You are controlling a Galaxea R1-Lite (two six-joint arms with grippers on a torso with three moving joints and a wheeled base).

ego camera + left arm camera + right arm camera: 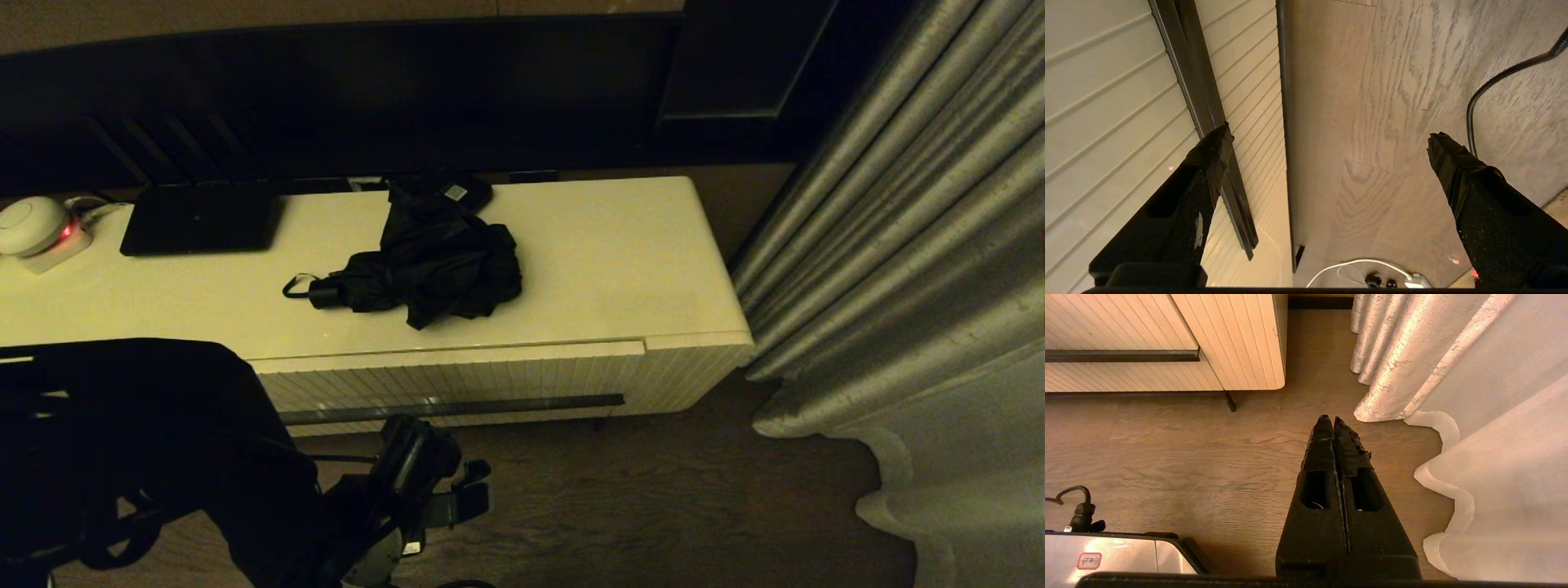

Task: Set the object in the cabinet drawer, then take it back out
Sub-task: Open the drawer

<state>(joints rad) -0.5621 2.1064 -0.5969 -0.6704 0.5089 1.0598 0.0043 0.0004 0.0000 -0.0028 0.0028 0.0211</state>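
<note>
The black folding umbrella point(433, 265) lies bunched on the cream cabinet top, its short handle and wrist loop point(306, 287) pointing left. Below it, the ribbed cream drawer front point(457, 377) with its long dark bar handle point(449, 407) shows none of its interior. My left gripper point(478, 486) hangs open just in front of and below the handle. In the left wrist view the left gripper point(1331, 139) is wide open, one fingertip point(1216, 151) overlapping the bar handle point(1188, 73), nothing between the fingers. My right gripper point(1331, 421) is shut and empty, low over the floor, out of the head view.
A flat black device point(200, 219), a small black box with a white sticker point(457, 192) and a white round gadget with a red light point(33, 224) sit on the cabinet top. A grey curtain point(898, 245) hangs right of the cabinet. Cables point(1494, 81) lie on the wooden floor.
</note>
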